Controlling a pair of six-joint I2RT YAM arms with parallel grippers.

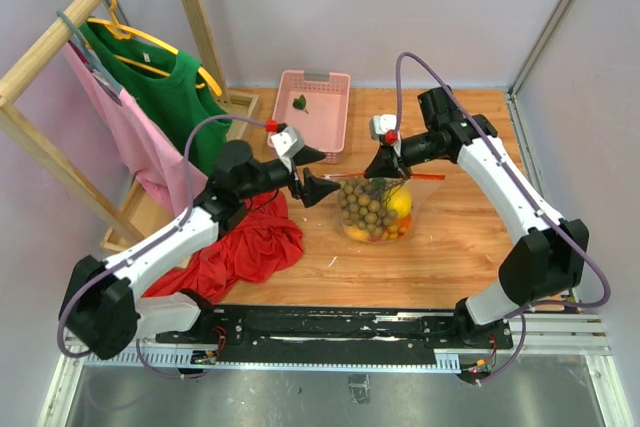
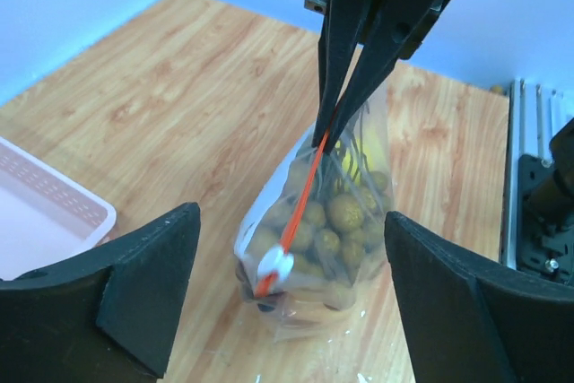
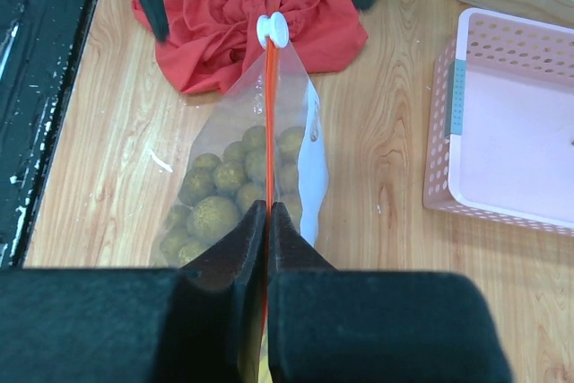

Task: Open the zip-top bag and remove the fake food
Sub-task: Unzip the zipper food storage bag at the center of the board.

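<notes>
The right jaws are pressed together on the orange-red zip strip (image 3: 269, 114), pinching it near its middle and holding the mouth of the zip-top bag (image 1: 375, 212) up taut. The left jaws stand spread wide and hold nothing; they face the bag's left end, and the white slider (image 2: 273, 265) lies on the line between the two fingers, just beyond their tips. The strip's long axis runs left to right, from one pair of jaws straight to the other, and it shows as one thin closed line, so the mouth looks shut. The left arm is the nearer to the slider, so the next move likely falls to it: come forward along the strip and close on the slider. The bag stands at the middle of the desk (image 1: 450, 247) with the fake food (image 2: 345, 213) inside. A red cloth (image 1: 250, 247) lies near left, and a pink basket (image 1: 320, 97) sits beyond the bag.
</notes>
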